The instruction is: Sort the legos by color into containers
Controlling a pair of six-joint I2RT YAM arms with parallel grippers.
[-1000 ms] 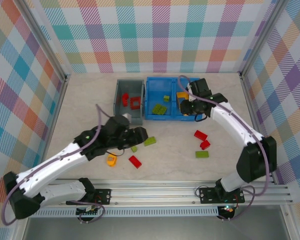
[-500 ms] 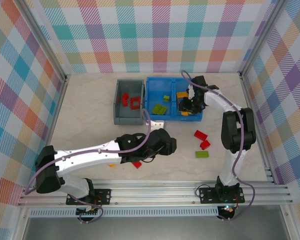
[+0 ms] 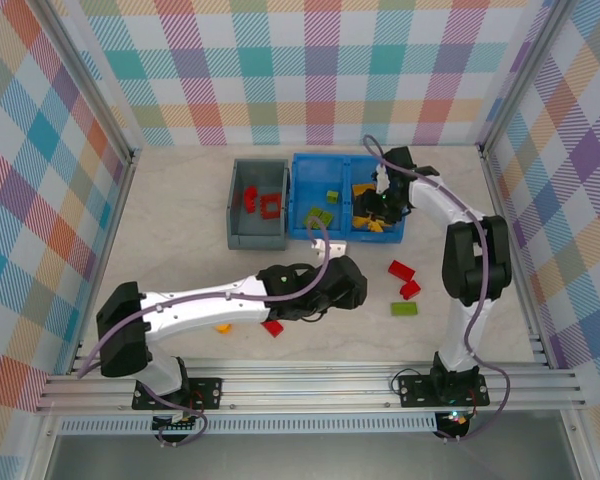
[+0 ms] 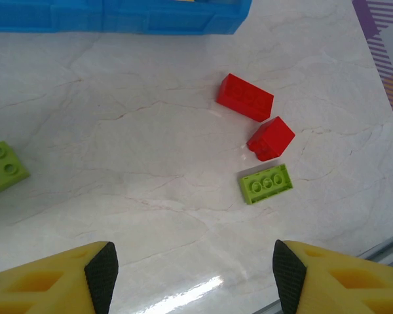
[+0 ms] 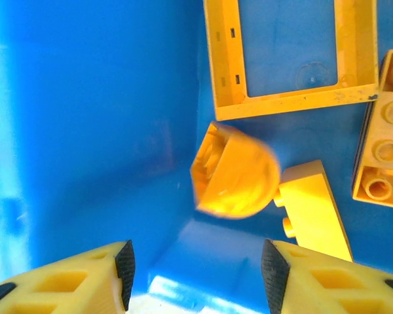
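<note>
Your left claw (image 4: 193,271) hangs open over the bench (image 4: 118,144), gripping nothing; two red legos (image 4: 244,97) and a green lego (image 4: 266,183) lie ahead of it; your right claw (image 5: 198,268) stands open, empty, above the blue bin (image 5: 85,131), whose right compartment holds yellow-orange legos (image 5: 236,171); more red pieces sit in the grey bin (image 3: 257,239).

pastel plaid walls (image 3: 320,70) on 3 sides of a pale marbled tabletop (image 3: 180,210), aluminium rail (image 3: 310,385) along the near edge
</note>
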